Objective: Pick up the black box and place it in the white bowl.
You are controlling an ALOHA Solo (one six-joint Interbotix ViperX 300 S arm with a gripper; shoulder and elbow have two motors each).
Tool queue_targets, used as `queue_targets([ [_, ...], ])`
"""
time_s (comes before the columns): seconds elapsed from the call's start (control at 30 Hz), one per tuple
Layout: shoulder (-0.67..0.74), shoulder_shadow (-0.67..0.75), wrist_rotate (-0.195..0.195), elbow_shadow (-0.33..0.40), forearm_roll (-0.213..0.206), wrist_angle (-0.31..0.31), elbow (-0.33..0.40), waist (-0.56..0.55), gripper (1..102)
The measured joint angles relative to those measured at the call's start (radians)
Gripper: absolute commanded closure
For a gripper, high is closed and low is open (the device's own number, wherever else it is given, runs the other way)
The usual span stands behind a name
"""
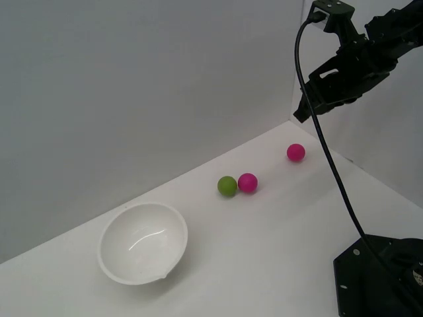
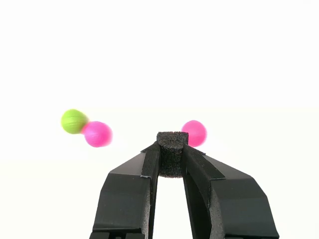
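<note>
You have a white tabletop (image 1: 264,251) running from the near edge back to a plain grey-white wall. At the exterior view's near right corner sits the black robot base block (image 1: 377,277), with a black cable (image 1: 324,152) rising from it to the arm overhead.

The white bowl (image 1: 143,243) is the largest loose thing here. It rests on the tabletop toward the exterior view's left and near side, tipped a little so that its mouth faces you. Inside you see only glossy white wall and a streak of reflected light; nothing lies in it.

The arm comes in at the exterior view's upper right, and your claw (image 1: 303,113) hangs well above the tabletop, far from the bowl. In the wrist view the claw (image 2: 171,160) is clenched on the black box (image 2: 172,154): the two fingers (image 2: 149,164) press against its sides and the rough dark cube stands up between their tips. In the exterior view the box is too small and dark against the claw to make out.

Three small balls lie on the tabletop, all outside the bowl. A green ball (image 1: 227,185) and a magenta ball (image 1: 248,182) touch each other near the middle, well apart from the bowl on its right and farther back. A second magenta ball (image 1: 296,152) sits alone, farther back and more to the right, roughly beneath the raised claw. The wrist view shows the same pair touching (image 2: 75,121) (image 2: 97,134) and the lone magenta ball (image 2: 195,131) just behind the held box.
</note>
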Motion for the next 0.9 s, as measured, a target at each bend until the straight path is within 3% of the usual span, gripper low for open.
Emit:
queue_targets([
  [0.33, 0.038, 0.041, -0.120, 0.000, -0.003, -0.009, 0.000, -0.206, 100],
  [0.6, 0.054, 0.057, -0.221, 0.018, -0.003, -0.094, 0.017, -0.380, 100],
  [0.73, 0.034, 0.037, -0.249, 0.026, -0.003, -0.126, 0.026, -0.440, 100],
  [0.9, 0.020, 0.021, -0.250, 0.026, -0.005, -0.143, 0.026, -0.480, 100],
])
